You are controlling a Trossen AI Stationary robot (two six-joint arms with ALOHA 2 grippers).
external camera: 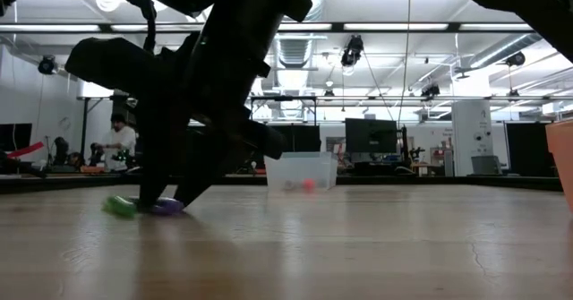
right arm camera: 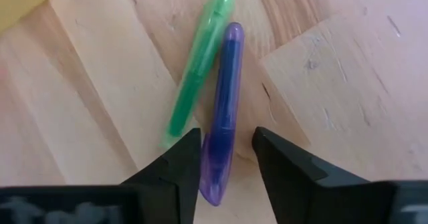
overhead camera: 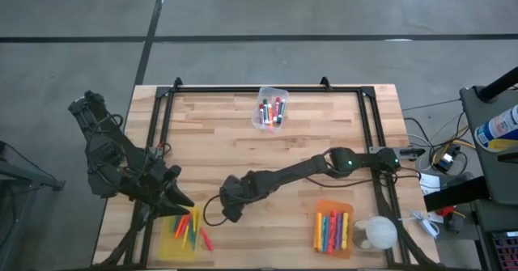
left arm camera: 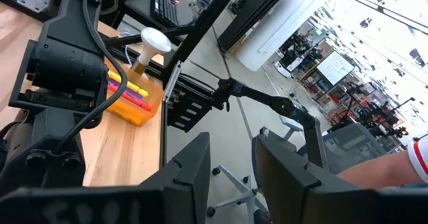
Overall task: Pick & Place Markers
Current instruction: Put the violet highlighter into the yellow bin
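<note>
Where high view hides it, right hand [right arm camera: 226, 158] spread astride purple marker [right arm camera: 222, 138].

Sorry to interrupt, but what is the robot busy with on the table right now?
The right gripper is down at the table, open fingers straddling a purple marker lying against a green marker. The left gripper hangs over the yellow bin of markers at the table's near-left corner. More markers sit in an orange bin and a clear bin.
</note>
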